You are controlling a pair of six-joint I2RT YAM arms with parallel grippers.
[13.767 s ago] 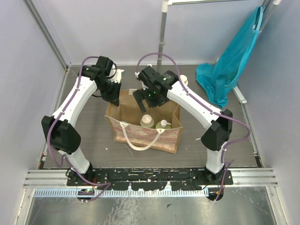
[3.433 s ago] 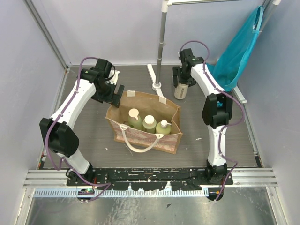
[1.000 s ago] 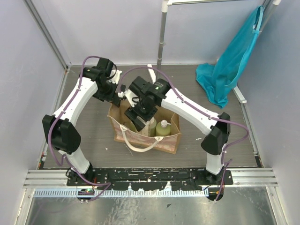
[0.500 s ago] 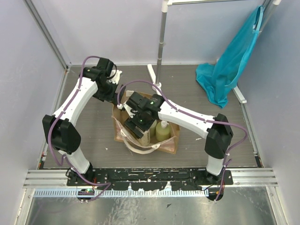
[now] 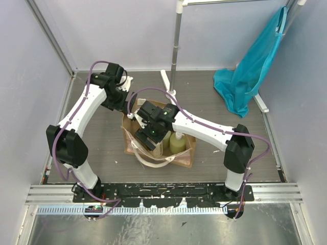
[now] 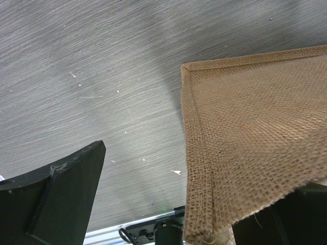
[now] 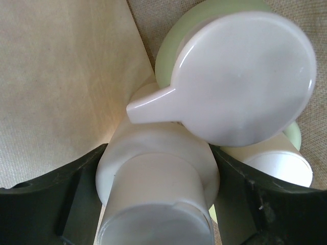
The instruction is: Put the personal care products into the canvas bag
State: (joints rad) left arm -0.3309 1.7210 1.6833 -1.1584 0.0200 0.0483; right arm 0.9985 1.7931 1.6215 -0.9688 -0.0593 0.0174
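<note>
One bottle (image 7: 153, 204) being let go by right hand (image 7: 158, 153), inside canvas bag (image 7: 56, 76) — left hand (image 6: 194, 178) wide

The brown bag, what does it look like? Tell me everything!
The canvas bag is a boxy tan-brown tote of coarse woven fabric, with a faint reddish pattern on its near side and a cream looped handle. It stands open on the grey table between the arms. Pale yellow-green bottles stand inside. The right gripper reaches in, letting go of a white-capped bottle; the open left gripper straddles the bag's far-left corner.
</note>
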